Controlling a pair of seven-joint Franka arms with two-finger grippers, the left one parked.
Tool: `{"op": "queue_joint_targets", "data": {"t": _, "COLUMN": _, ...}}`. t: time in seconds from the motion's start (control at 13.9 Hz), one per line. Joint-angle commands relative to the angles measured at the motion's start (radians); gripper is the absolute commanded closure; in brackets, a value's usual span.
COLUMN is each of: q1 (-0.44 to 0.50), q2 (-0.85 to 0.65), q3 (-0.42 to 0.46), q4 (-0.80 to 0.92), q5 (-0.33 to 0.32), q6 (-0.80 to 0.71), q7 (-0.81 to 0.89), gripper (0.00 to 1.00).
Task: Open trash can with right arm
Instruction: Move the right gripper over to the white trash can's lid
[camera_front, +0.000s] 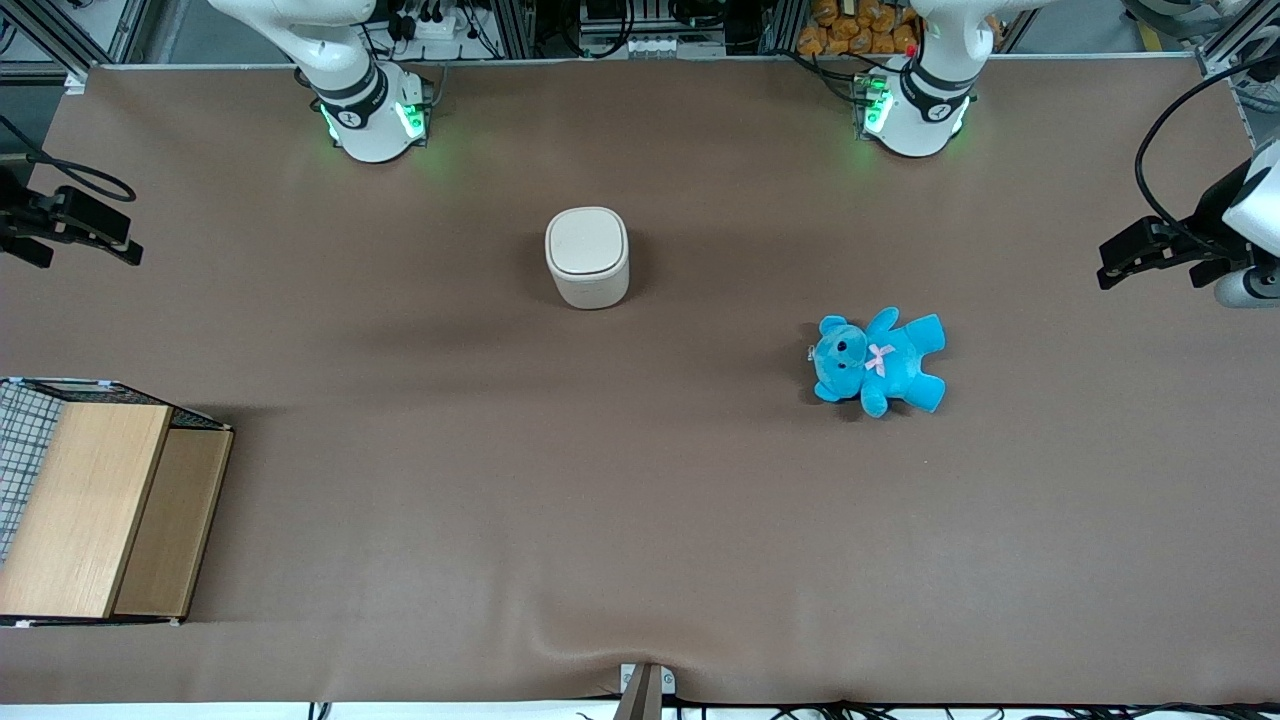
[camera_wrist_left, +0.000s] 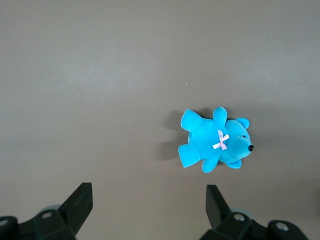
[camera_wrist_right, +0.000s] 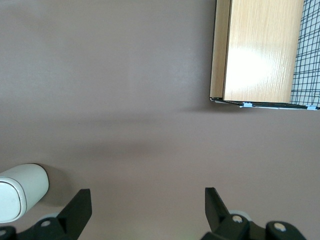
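The trash can is a small cream-white bin standing upright on the brown table, near the middle between the two arm bases. Its flat lid lies shut. In the right wrist view only part of the trash can shows. My right gripper hangs high over the working arm's end of the table, well apart from the bin. The right gripper is open, with bare tabletop between its black fingers.
A blue teddy lies on the table toward the parked arm's end, nearer the front camera than the bin. A wooden box with wire mesh stands at the working arm's end, also seen as the wooden box.
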Motion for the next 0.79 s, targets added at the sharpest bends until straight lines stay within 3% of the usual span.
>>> {"op": "queue_joint_targets", "data": {"t": 0.0, "q1": -0.012, "q2": 0.014, "q3": 0.007, "q4": 0.021, "q5": -0.014, "q6": -0.016, "q7": -0.005, "gripper": 0.0}}
{"op": "queue_joint_targets", "data": {"t": 0.72, "q1": -0.002, "q2": 0.019, "q3": 0.008, "q4": -0.008, "q5": 0.0, "q6": -0.033, "q7": -0.003, "gripper": 0.0}}
